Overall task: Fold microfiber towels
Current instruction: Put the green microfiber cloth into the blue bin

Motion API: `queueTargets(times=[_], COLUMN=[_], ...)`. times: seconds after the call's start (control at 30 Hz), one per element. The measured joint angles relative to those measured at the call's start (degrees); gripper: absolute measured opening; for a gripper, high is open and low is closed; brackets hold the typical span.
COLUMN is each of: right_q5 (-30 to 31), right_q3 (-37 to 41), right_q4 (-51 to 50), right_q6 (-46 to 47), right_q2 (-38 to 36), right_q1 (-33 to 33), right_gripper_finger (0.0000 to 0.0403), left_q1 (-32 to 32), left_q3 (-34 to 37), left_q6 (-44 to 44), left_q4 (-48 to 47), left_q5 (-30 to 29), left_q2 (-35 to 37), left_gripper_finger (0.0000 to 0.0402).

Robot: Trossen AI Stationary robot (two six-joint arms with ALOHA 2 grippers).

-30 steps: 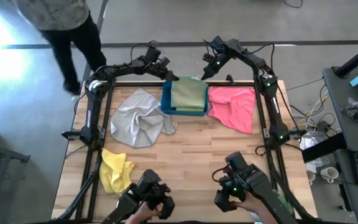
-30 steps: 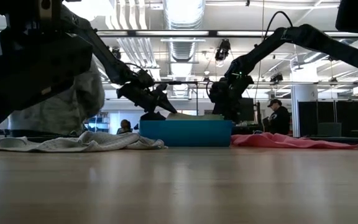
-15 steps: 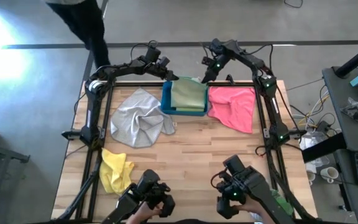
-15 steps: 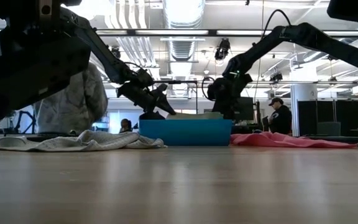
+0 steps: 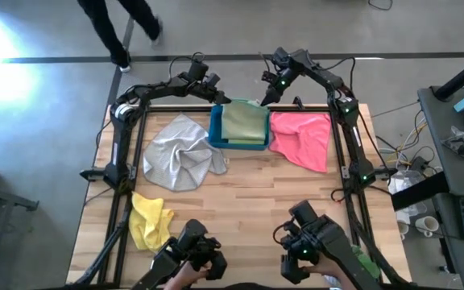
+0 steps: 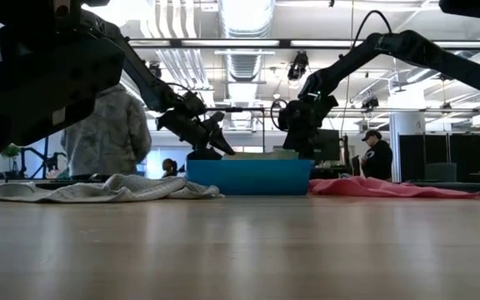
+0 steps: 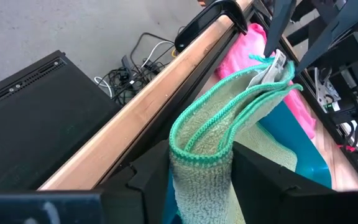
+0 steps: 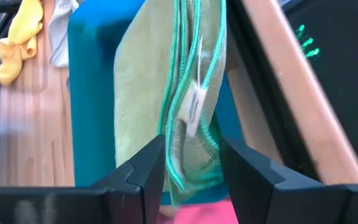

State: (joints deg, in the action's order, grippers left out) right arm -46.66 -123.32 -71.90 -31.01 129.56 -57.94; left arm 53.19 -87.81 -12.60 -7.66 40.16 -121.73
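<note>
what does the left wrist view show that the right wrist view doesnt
Only the left wrist view shows the black case and loose cables on the floor past the table's edge, and the sage green towel's folded end standing between the left gripper's fingers. Only the right wrist view shows the yellow towel and part of the grey towel across the table, plus the white care tag hanging between the right gripper's fingers. Both show the sage green towel, the blue bin, the pink towel and the table's wooden edge.
</note>
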Motion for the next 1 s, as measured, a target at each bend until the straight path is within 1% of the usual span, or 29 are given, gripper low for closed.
queueTargets(times=[0.1, 0.3, 0.5, 0.67, 0.77, 0.93, 1.0], right_q5=[0.13, 0.63, 7.57, 9.21, 11.97, 12.22, 12.24], right_q3=[0.49, 0.53, 0.53, 0.47, 0.25, 0.16, 0.16], right_q4=[-2.16, -1.99, -1.12, -1.07, -0.75, -0.54, -0.50], right_q6=[-1.73, -2.60, -2.63, -3.83, -4.01, -3.56, -3.54], right_q2=[0.00, 0.00, 0.00, 0.00, 0.00, 0.00, 0.00], right_q1=[0.60, 2.02, 3.58, 4.10, 4.20, 4.18, 4.18], right_gripper_finger=[0.0141, 0.0141, 0.0141, 0.0134, 0.0105, 0.0030, 0.0015], left_q1=[0.00, 0.00, -0.01, -0.13, -0.15, -0.33, -0.46], left_q3=[0.02, 0.02, 0.02, -0.32, -0.67, -0.74, -0.74], left_q6=[0.00, -0.04, -0.18, -0.17, -0.13, -0.11, -0.09], left_q4=[0.10, 1.29, 1.36, 1.26, 1.38, 1.42, 1.42], left_q5=[0.00, 0.04, 0.07, 0.07, 0.09, 0.07, 0.09], left_q2=[0.00, 0.00, 0.00, 0.00, 0.02, 0.02, 0.02], left_gripper_finger=[0.0146, 0.0146, 0.0146, 0.0146, 0.0146, 0.0146, 0.0146])
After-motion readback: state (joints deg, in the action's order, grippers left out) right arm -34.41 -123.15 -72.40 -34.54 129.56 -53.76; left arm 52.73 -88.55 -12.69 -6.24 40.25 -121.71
